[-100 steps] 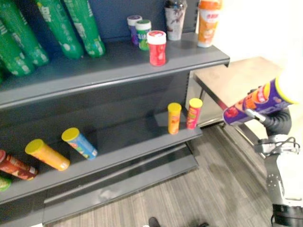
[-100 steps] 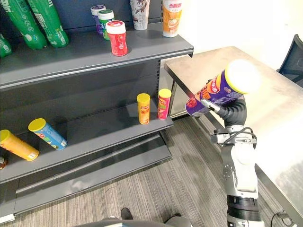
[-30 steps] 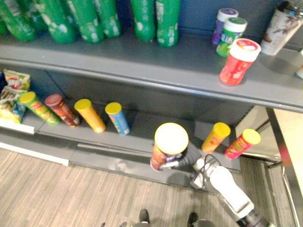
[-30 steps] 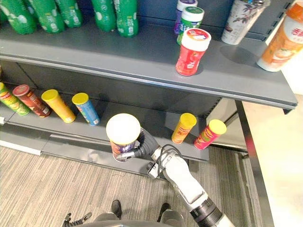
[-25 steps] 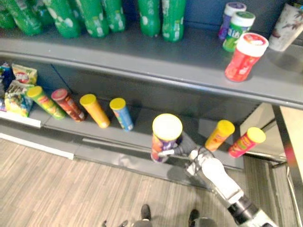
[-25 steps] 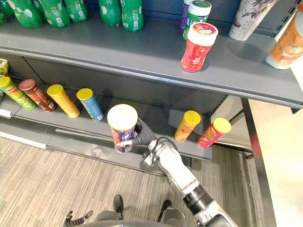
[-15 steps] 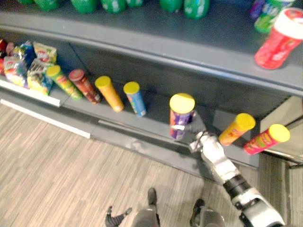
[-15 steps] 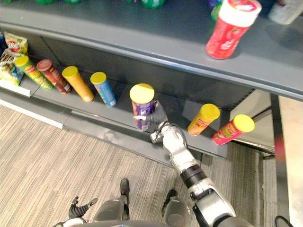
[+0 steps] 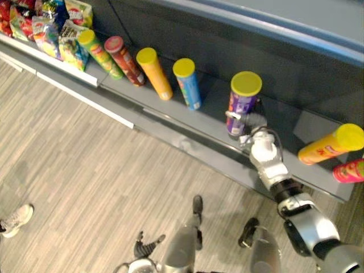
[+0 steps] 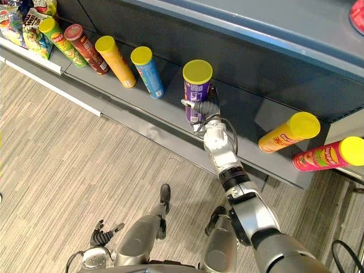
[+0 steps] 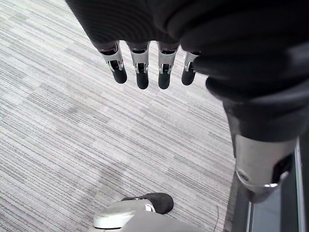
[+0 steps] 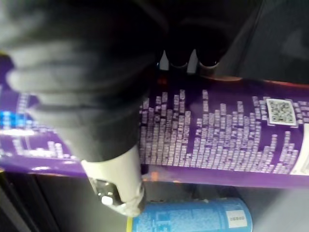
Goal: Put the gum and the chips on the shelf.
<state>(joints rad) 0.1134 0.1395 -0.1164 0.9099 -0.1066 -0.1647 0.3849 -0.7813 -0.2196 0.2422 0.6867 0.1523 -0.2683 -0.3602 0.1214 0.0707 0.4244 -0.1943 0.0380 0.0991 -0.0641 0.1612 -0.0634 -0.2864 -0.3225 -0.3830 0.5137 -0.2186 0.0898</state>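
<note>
Grey shelf (image 10: 170, 94) above striped floor (image 10: 68, 159); right hand (image 10: 208, 108) fingers around purple chips can (image 10: 196, 91), left hand (image 11: 164, 29) fingers straight.

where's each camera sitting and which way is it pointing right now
Left eye view: on the head, looking down at the lower shelf and floor; right hand grips the purple chips can.
Right eye view: beside it, same scene, same hand.
Left wrist view: left wrist, facing the floor past the open left hand.
Right wrist view: right wrist, close against the purple chips can, blue can beyond.
Shared: eye views and right wrist view show both cans.
</note>
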